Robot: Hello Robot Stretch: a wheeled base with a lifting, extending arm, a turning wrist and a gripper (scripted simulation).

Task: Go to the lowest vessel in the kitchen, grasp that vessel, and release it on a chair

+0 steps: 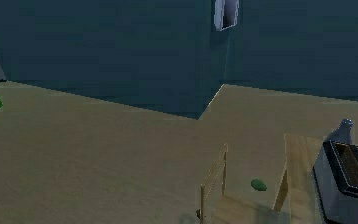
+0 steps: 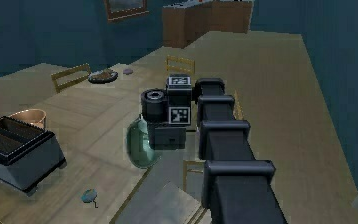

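A pale green glass vessel (image 2: 140,143) sits at the far end of my gripper (image 2: 150,122), left of the two white marker squares on the dark arm (image 2: 222,140). The wooden table (image 2: 82,110) lies right behind the vessel, so I cannot tell whether the gripper holds it or it rests on the tabletop. A wooden chair (image 2: 71,75) stands at the table's far side. Another chair's back (image 1: 215,182) rises near the bottom of the forward view, beside the table edge (image 1: 299,160).
On the table are a dark boxy appliance (image 2: 19,152), a brown bowl (image 2: 28,117), a plate (image 2: 104,75) and a small round thing (image 2: 90,196). Wooden cabinets (image 2: 202,20) stand far off. Dark teal walls (image 1: 137,50) with a framed picture (image 1: 225,15) bound the open wooden floor (image 1: 97,150).
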